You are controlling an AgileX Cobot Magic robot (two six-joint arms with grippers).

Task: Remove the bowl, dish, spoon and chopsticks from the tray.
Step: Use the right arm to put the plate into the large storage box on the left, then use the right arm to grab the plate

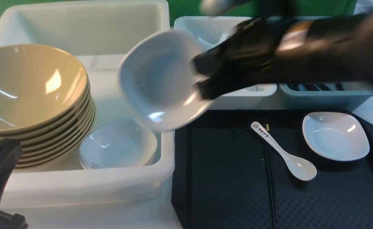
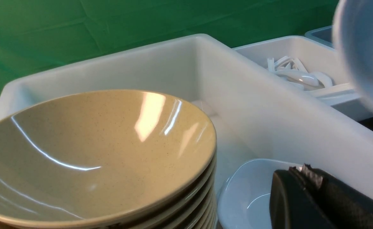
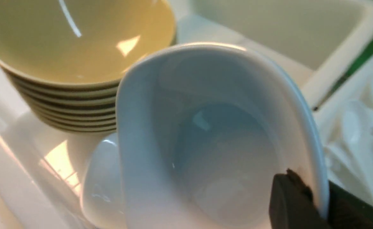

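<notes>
Your right jaws (image 1: 202,74) clench a white dish (image 1: 164,79)
Rim-gripped and tilted, probably for stacking; your left jaws (image 2: 301,181) are closed, empty.

White table (image 1: 110,218), tubs and a tray
Large white tub (image 1: 87,186) at left, black tray (image 1: 224,190) at near right (its corners cut); beyond the tray, a smaller white tub (image 1: 248,103) and, right of it, a grey tub (image 1: 329,99).

Right claw (image 1: 202,74) clamped in midair, left claw (image 2: 301,190) shut.
</notes>
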